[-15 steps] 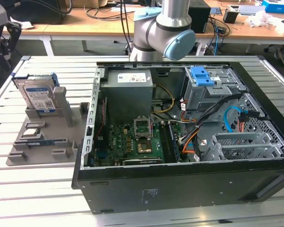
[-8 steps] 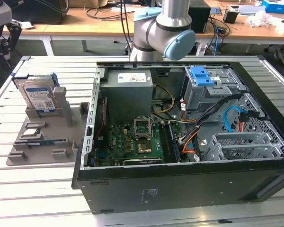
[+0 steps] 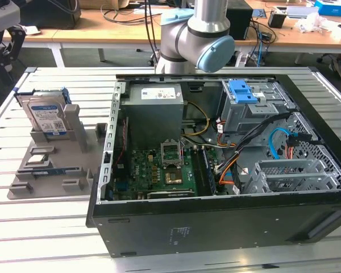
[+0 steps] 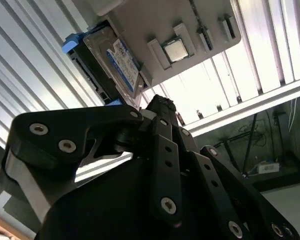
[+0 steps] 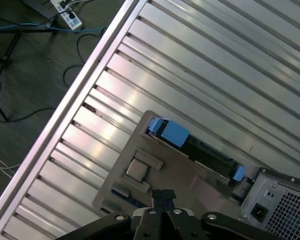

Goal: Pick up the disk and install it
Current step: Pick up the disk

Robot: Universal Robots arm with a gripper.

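Note:
The disk (image 3: 45, 114), a silver drive with a white-and-blue label in a blue carrier, stands on edge in a grey holder tray (image 3: 51, 170) at the exterior view's left. Both wrist views look down on the disk (image 4: 117, 65) (image 5: 200, 150), with its blue carrier end (image 5: 172, 132) towards the table's edge. My gripper (image 5: 163, 194) (image 4: 160, 104) hangs well above the tray, apart from the disk. Its black fingers are shut together with nothing between them.
An open computer case (image 3: 216, 148) lies beside the tray, with a grey power-supply box (image 3: 156, 105), a motherboard (image 3: 165, 168) and a drive bay with a blue latch (image 3: 242, 91). A chip (image 5: 136, 169) sits on the tray. The slatted table's edge (image 5: 80, 95) borders floor with cables.

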